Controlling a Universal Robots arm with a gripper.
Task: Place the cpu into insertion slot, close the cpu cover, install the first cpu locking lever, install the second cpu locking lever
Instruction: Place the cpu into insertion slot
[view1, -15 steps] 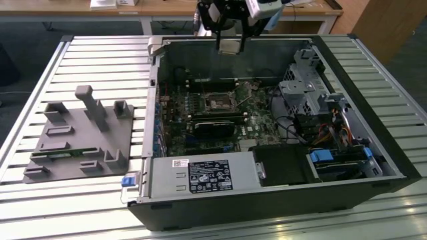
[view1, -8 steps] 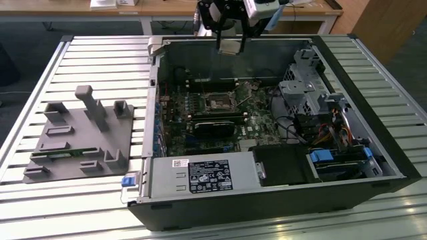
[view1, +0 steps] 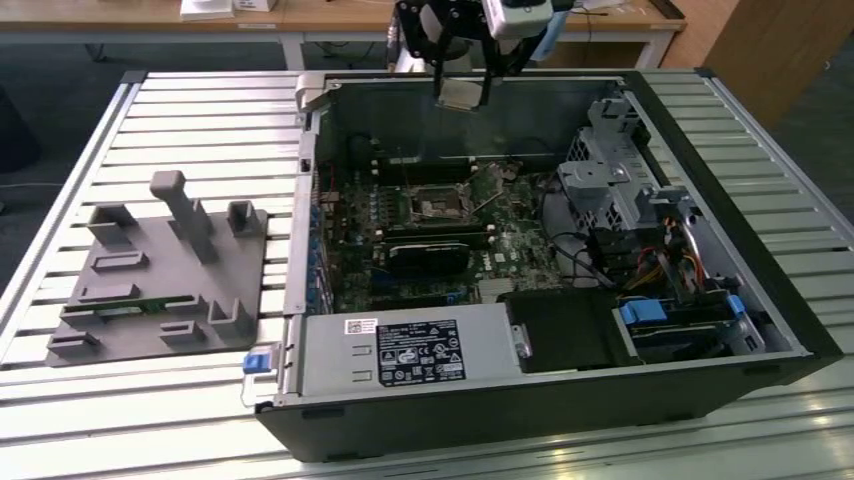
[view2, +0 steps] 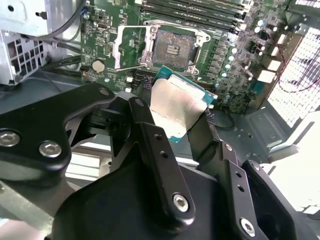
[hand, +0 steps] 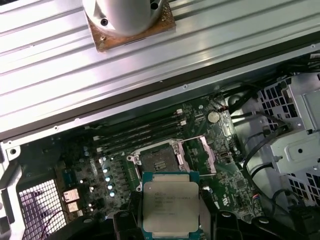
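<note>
- Nearest you in the exterior view sits the power supply (view1: 400, 352), fixed in the near corner of the open computer case (view1: 747, 300). The case lies on its side on the slatted bench (view1: 200, 110).
- On the exterior view's left, a grey fixture tray (view1: 160, 275) rests on the bench, close beside the case and well apart from the arm.
- Toward the middle, the insertion slot (view1: 438, 205) is set into the green board (view1: 521, 255). In both wrist views you see it bare, its contact field exposed and no chip seated.
- Just beside the slot, the cpu cover (view2: 117, 52) stands swung back, so it is open rather than closed. From that, neither locking lever can be latched, though you cannot make the levers out clearly.
- Above the case, the hand (view2: 176, 122) pinches the cpu (hand: 170, 205) by two opposite edges, one finger on each side. The chip hangs in the air over the board, silver top towards the first wrist view, and does not touch the slot.
- On the exterior view's right, the drive cage (view1: 607, 185) and its cables lie apart from the hand.
- By this reading you are in the first step. The chip is picked up and carried over the case, but seating it, closing the cover and setting both levers are not yet done.
</note>
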